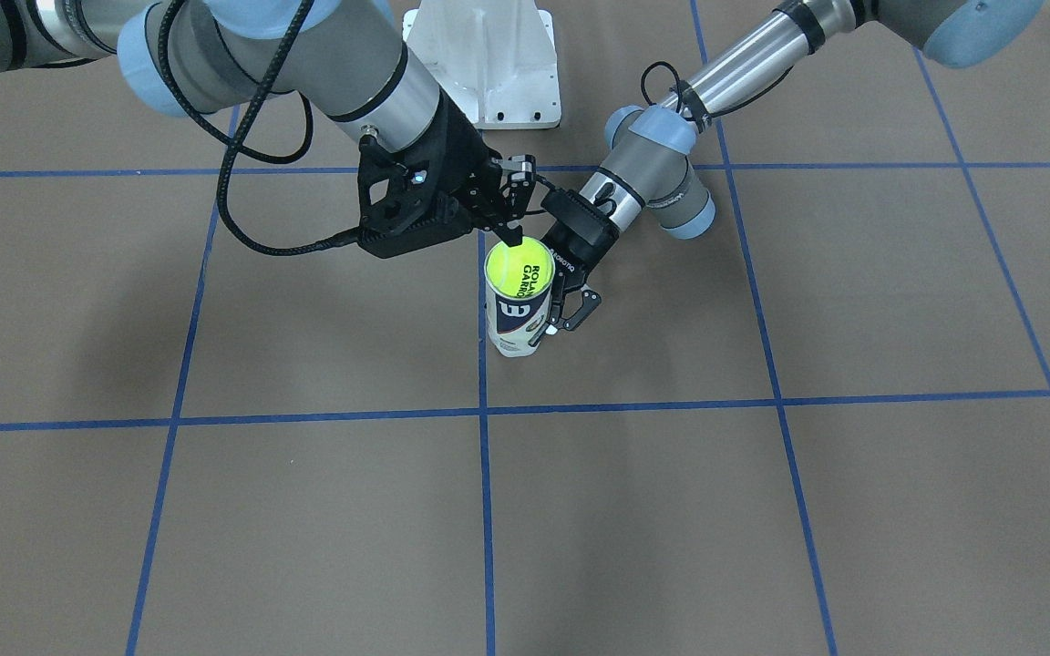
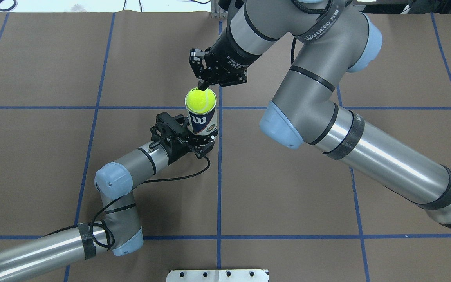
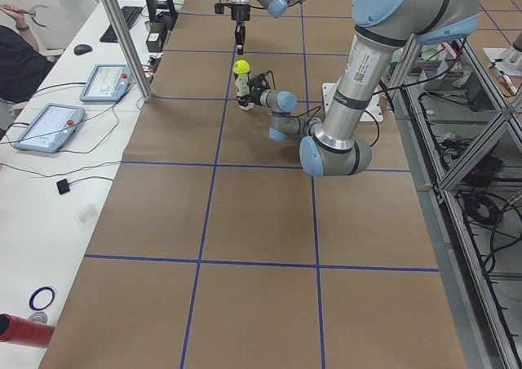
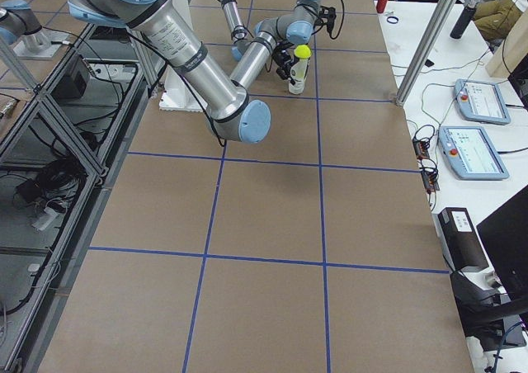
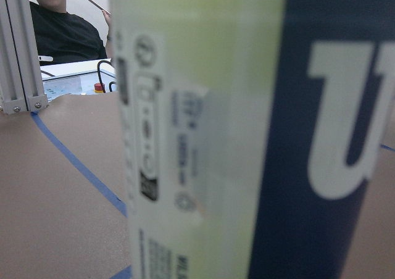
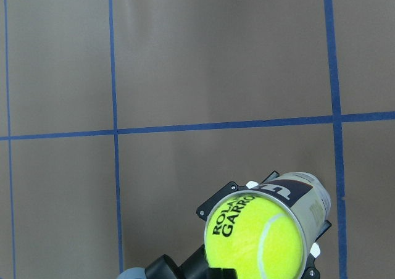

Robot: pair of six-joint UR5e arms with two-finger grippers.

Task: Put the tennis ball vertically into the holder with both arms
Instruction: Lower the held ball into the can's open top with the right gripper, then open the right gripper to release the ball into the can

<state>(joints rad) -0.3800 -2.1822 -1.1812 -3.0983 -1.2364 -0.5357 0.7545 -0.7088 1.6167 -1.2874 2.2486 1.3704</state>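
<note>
The left gripper (image 2: 199, 138) is clamped on the lower part of the holder (image 2: 202, 119), one finger on each side, and the holder stands upright on the table (image 2: 92, 176). The tennis ball (image 2: 200, 99) sits in the holder's mouth, directly under the right gripper (image 2: 203, 85). That gripper's fingers are pressed together and point down at the ball. I can't tell whether they touch it.
</note>
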